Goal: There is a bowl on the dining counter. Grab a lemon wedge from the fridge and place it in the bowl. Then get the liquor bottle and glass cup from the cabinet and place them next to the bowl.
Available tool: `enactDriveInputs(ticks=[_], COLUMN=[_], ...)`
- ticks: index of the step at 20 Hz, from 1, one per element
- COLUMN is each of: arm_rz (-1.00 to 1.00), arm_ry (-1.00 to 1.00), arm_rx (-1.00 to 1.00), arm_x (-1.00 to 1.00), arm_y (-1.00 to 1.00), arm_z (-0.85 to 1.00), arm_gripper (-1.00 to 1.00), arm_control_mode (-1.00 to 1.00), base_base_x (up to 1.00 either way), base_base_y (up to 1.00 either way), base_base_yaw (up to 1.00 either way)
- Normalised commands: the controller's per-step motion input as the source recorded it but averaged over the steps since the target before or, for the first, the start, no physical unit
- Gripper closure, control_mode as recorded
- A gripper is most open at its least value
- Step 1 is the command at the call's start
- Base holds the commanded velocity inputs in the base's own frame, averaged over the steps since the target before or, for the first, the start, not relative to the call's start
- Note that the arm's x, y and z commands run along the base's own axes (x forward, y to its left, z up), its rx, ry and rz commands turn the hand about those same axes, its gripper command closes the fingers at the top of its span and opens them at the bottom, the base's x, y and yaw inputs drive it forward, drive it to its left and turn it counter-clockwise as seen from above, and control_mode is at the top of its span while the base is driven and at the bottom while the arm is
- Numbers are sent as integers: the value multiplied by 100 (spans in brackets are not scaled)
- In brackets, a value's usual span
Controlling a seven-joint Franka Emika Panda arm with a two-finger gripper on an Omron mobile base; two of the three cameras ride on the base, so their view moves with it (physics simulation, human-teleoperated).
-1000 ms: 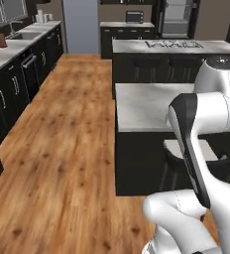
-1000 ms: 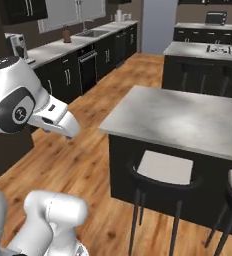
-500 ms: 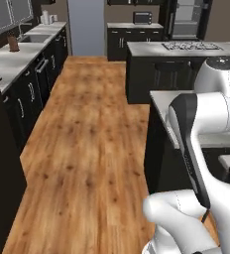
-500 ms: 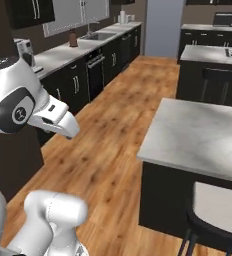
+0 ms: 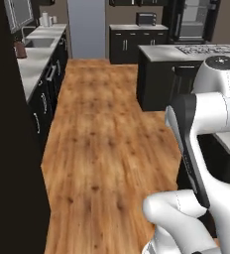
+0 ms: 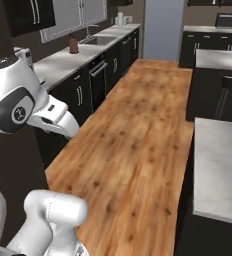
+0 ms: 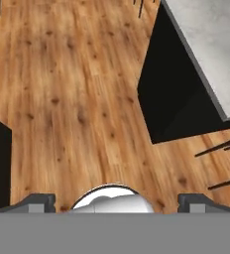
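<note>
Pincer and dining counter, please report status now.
Pincer open, holding nothing. Dining counter beside it, bare where visible. Wood floor ahead.

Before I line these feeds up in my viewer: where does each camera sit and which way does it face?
Left base view: behind the arm to its left, facing down the wood floor toward the far cabinets; white arm at lower right.
Right base view: behind the arm to its right, facing the sink counter; arm at lower left.
Hand view: on the hand, looking down at the floor and the dining counter; gripper fingertips at the bottom.
Both base views share the floor and the microwave.
</note>
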Motion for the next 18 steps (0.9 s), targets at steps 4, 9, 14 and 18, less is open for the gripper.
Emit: enactDriveInputs(ticks=[4,9,14,18], arm_rz=[0,0,0,0], arm_ry=[0,0,0,0], arm_rx=[0,0,0,0], arm_x=[0,0,0,0], arm_y=[0,0,0,0], arm_z=[0,0,0,0], arm_gripper=[-100,-100,-100,-100], arm_control_mode=[100,100,100,100], base_base_x=[100,100,100,100], base_base_y=[56,32,11,0], base_base_yaw=[-16,-12,-7,-2])
